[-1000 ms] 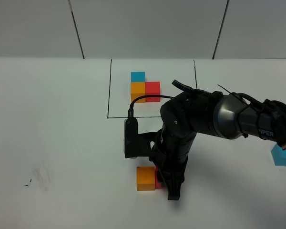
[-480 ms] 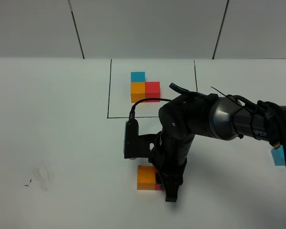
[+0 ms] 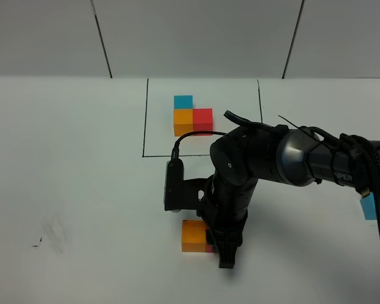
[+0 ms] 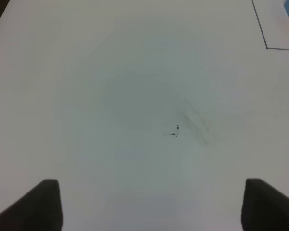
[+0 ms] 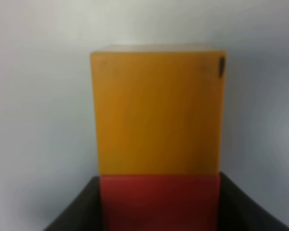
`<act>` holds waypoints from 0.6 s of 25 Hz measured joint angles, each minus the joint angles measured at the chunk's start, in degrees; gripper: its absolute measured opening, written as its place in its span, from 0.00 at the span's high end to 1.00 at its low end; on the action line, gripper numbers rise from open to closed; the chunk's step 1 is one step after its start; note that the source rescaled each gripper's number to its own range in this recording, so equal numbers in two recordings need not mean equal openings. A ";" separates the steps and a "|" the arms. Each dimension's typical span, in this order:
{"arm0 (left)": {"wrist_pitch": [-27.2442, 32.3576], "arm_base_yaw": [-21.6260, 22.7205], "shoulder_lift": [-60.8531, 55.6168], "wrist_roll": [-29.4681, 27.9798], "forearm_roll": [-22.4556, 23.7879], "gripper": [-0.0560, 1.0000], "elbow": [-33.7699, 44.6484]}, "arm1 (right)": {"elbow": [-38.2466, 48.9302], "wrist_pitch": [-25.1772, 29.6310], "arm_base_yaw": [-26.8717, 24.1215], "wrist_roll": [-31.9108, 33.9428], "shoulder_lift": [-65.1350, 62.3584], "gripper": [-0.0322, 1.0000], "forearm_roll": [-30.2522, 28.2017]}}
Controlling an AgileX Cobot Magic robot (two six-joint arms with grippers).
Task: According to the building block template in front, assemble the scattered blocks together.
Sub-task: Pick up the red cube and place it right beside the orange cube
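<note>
**Right hand closed on red cube**

Red touches the matte orange cube; the pair's long axis runs left-right on the bench, nearer than the framed template. Blue cube lies far right. Left hand gapes, empty.

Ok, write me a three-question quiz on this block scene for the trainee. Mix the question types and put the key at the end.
1. True or false: the loose red block touches the loose orange block.
2. Which loose block lies far from the other two? A. orange B. red C. the blue block
3. Fill in: the left fingers stand ____ with nothing between them.
Key: 1 true; 2 C; 3 open.
</note>
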 joint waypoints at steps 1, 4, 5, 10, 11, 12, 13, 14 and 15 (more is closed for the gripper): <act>0.00 0.00 0.00 0.00 0.00 0.31 0.00 | 0.00 0.08 0.00 0.00 0.00 0.75 -0.06; 0.00 0.00 0.00 0.00 0.00 0.31 0.00 | 0.07 1.77 0.00 0.52 0.07 0.62 -1.08; 0.00 0.00 0.00 0.00 0.00 0.31 0.00 | 0.07 2.40 0.00 1.32 0.07 0.54 -1.72; 0.00 0.00 0.00 0.00 0.00 0.31 0.00 | 0.07 3.61 0.00 9.56 -3.77 0.11 -6.62; 0.00 0.00 0.00 0.00 0.00 0.31 0.00 | 0.07 4.58 0.00 11.59 -5.27 0.06 -7.62; 0.00 0.00 0.00 0.00 0.00 0.31 0.00 | 0.07 5.82 0.00 14.09 -6.55 0.04 -8.26; 0.00 0.00 0.00 0.00 0.00 0.31 0.00 | 0.07 7.13 0.00 16.63 -8.17 0.02 -8.86; 0.00 0.00 0.00 0.00 0.00 0.31 0.00 | 0.07 8.19 -0.08 19.29 -9.84 0.01 -9.37; 0.00 0.00 0.00 0.00 0.00 0.31 0.00 | 0.07 9.25 -0.23 21.91 -11.61 0.00 -9.85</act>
